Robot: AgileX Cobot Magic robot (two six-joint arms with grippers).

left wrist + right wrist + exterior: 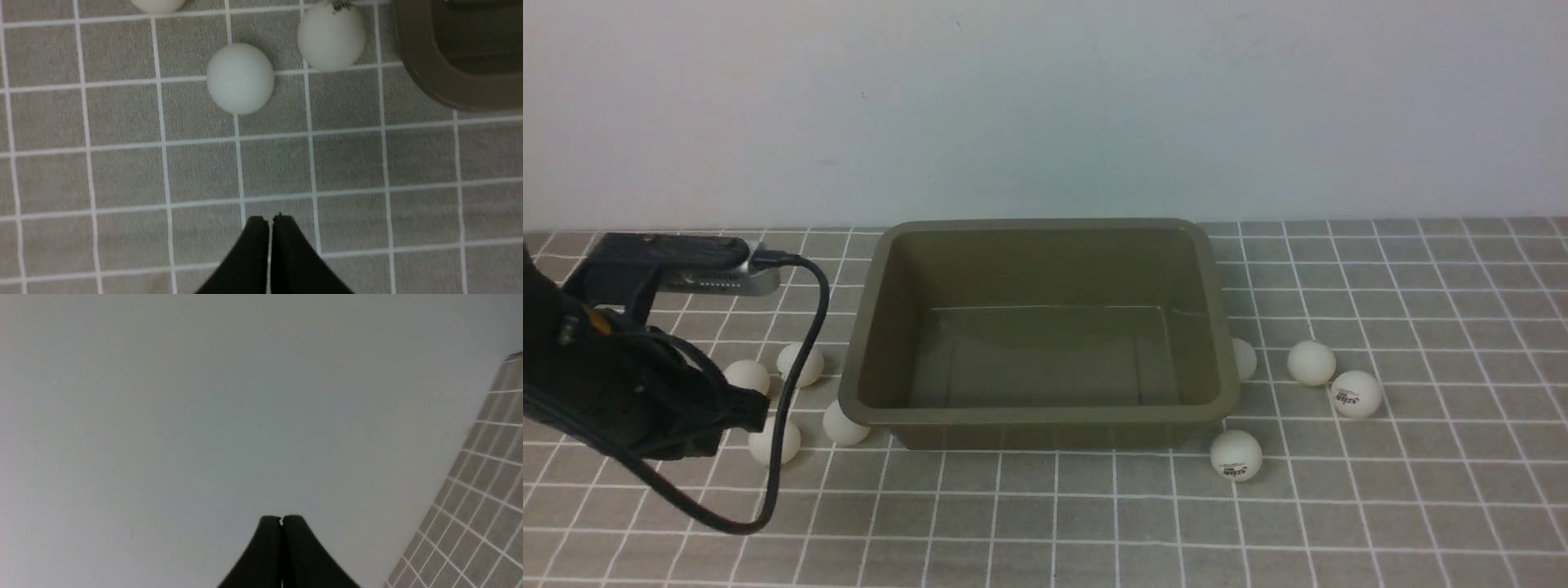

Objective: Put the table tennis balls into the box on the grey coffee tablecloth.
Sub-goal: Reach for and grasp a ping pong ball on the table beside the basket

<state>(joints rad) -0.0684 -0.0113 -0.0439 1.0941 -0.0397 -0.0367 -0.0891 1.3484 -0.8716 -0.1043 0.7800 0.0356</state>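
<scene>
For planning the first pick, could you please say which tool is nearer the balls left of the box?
Left. The left tool is over the cloth beside those balls; the right tool points at the wall, away from them.

White balls (1312, 363), olive-brown box (1045, 416) — grey-brown cloth (1437, 514), thin white grid lines

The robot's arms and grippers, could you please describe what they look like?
The left arm is matte black, carrying a silver-and-black camera module and a thick black looping cable. The left gripper and right gripper have smooth black tapered fingers, without markings.
</scene>
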